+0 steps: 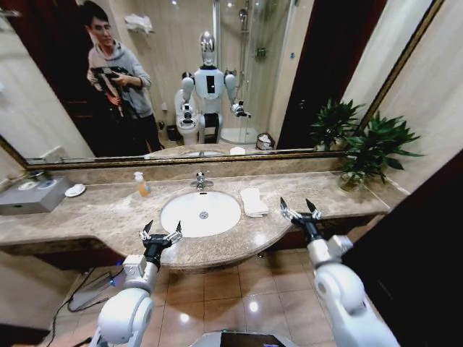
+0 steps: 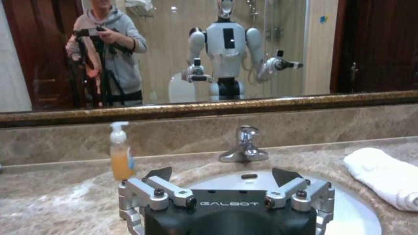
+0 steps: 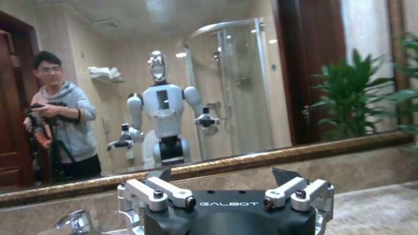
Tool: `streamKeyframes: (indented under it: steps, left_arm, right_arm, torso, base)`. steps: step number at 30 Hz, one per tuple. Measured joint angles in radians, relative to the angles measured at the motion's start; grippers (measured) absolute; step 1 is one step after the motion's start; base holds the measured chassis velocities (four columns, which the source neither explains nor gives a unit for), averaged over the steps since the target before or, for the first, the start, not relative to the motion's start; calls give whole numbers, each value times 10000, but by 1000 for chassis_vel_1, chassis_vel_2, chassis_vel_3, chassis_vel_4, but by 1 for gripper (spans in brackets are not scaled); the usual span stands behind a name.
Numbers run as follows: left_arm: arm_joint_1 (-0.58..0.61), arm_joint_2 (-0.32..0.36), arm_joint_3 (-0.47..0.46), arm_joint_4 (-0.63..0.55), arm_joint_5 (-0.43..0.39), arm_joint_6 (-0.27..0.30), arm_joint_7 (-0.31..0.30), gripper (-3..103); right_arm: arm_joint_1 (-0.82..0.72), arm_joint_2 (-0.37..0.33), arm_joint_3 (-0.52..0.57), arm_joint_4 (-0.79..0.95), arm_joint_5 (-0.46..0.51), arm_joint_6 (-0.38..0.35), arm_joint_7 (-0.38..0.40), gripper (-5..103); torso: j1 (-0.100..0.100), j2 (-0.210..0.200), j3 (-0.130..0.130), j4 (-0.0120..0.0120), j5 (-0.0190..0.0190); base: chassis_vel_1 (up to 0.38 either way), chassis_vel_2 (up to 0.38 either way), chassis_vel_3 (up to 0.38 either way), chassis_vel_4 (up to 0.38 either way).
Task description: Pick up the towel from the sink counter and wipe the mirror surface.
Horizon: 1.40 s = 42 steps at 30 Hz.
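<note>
While the towel point(image 1: 254, 202) lies folded on the table point(image 1: 94, 213) just right of the basin point(image 1: 200, 213), my right gripper point(image 1: 302, 211) hovers near it, released for grasping; my left gripper point(image 1: 160, 233) waits, also released.

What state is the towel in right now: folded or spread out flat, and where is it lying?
Folded. The towel lies as a thick, compact white bundle on the counter beside the basin, with rolled edges visible in the left wrist view; neither gripper touches it.
</note>
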Motion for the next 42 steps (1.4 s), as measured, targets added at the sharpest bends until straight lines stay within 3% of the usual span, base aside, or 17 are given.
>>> streamKeyframes:
  steps: [4,10,12,13,17,28,36,39,41,42]
  left_arm:
    - [1,-1,0,0,0,0,0,100]
    - [-1,0,-1,0,0,0,-1,100]
    - [-3,-1,0,0,0,0,0,100]
    - [-3,-1,0,0,0,0,0,100]
    - [-2,0,0,0,0,0,0,100]
    - [-2,0,0,0,0,0,0,100]
    - [-2,0,0,0,0,0,0,100]
    - [-2,-1,0,0,0,0,0,100]
    - [-2,0,0,-1,0,0,0,100]
    - [-2,0,0,-1,0,0,0,100]
  right_arm:
    - [1261,-290,-838,-832,305,-530,223,100]
    - [3293,-369,-2818,-2971,-206,-1229,162,101]
    - [4439,-338,-3552,-4368,-599,-1297,115,92]
    - [4439,-338,-3552,-4368,-599,-1297,115,92]
    - [5314,-237,-4352,-5907,-804,-1299,100,74]
    - [6304,489,-5252,-8150,-795,-1326,102,70]
    - [6712,635,-5751,-9124,-563,-1499,176,83]
    - [6753,685,-5752,-9302,-574,-1476,175,73]
    - [6758,636,-5737,-9318,-554,-1441,163,57]
    - [6758,636,-5737,-9318,-554,-1441,163,57]
  torso:
    - [-3,2,-1,6,-1]
    - [4,0,3,-1,3]
    - [9,-1,3,4,-3]
    - [9,-1,3,4,-3]
    - [9,-1,3,2,0]
    - [6,-1,1,3,-1]
    - [6,-1,1,0,-1]
    - [4,0,-1,2,-1]
    - [4,0,-1,3,-1]
    - [4,0,-1,3,-1]
  base:
    - [63,-18,-15,38]
    - [0,0,0,0]
    - [0,0,0,0]
    - [0,0,0,0]
    - [0,0,0,0]
    - [0,0,0,0]
    - [0,0,0,0]
    - [0,0,0,0]
    - [0,0,0,0]
    - [0,0,0,0]
